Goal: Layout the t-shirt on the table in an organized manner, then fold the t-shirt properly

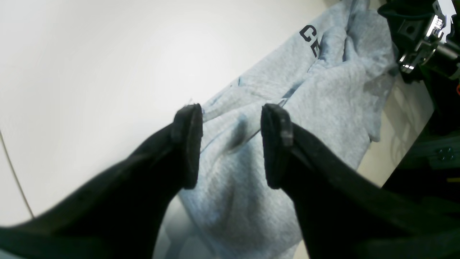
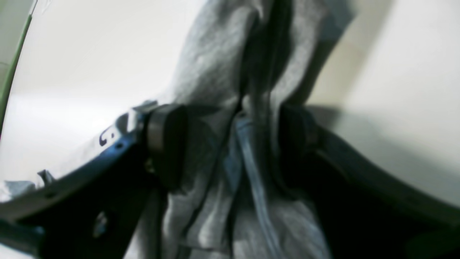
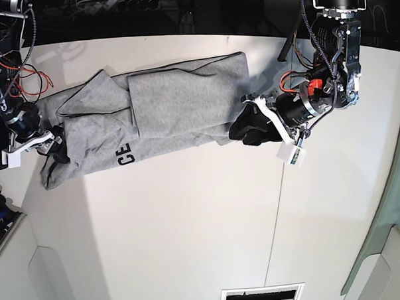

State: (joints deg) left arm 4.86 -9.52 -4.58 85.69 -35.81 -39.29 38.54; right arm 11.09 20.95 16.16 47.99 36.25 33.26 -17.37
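Note:
The grey t-shirt [image 3: 171, 105] lies bunched in a long band across the far half of the white table [image 3: 190, 223], black "CE" lettering [image 3: 124, 155] showing near its left end. My left gripper [image 3: 247, 129] sits at the shirt's right end. In the left wrist view it [image 1: 231, 144] stands open, and the t-shirt [image 1: 323, 90] passes between and beneath the fingertips. My right gripper [image 3: 50, 144] is at the shirt's left end. Its jaws [image 2: 230, 144] stand apart with a gathered ridge of the t-shirt [image 2: 212, 64] filling the gap; the view is blurred.
A thin dark seam [image 3: 275, 206] crosses the table right of centre. Loose wires [image 3: 10, 58] hang at the far left corner. A slotted vent [image 3: 263, 297] sits at the near edge. The right arm's metal wrist [image 1: 424, 36] shows beyond the shirt.

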